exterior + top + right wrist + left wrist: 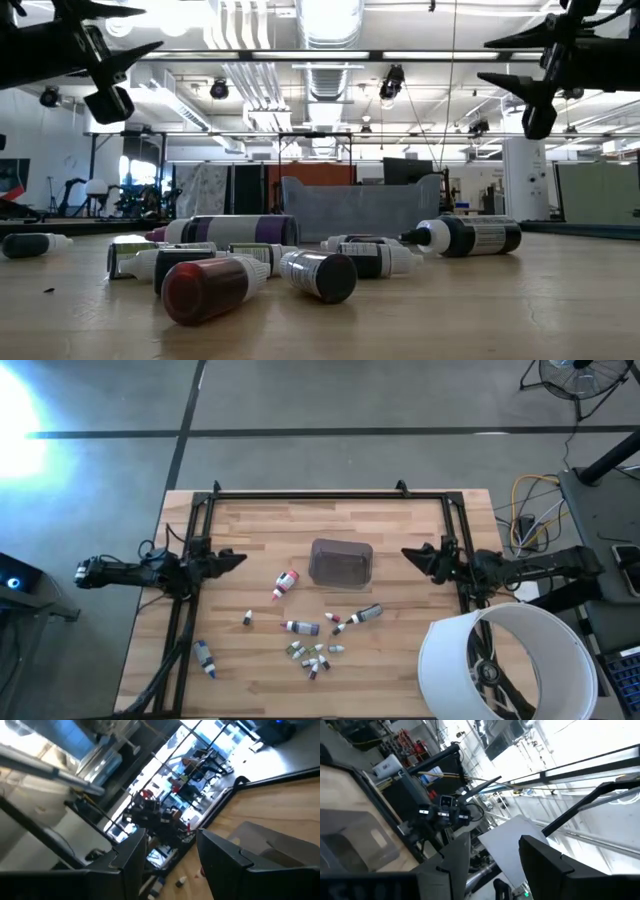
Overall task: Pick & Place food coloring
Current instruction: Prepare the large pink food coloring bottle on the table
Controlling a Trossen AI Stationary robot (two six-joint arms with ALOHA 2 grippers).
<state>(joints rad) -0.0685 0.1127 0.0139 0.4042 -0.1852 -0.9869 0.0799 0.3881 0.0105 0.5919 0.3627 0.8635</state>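
Several food coloring bottles lie on their sides on the wooden table [400, 680], between its middle and its near edge. One with a red tip [286, 583] lies next to the grey tub [341, 562]. A dark one [365, 614], a blue one [205, 657] and a cluster of tiny ones [315, 655] lie nearer the front. The low view shows a red-filled bottle [205, 287] closest. My left gripper [235, 558] hangs open above the table's left side. My right gripper [410, 555] hangs open above the right side. Both point toward the middle, with nothing between their fingers [451, 870] [220, 860].
A black frame [330, 495] runs along the table's far, left and right edges. A white round drum [505, 660] overlaps the near right corner. Cables [530, 510] lie beyond the right edge. Bare wood lies between the tub and the far rail.
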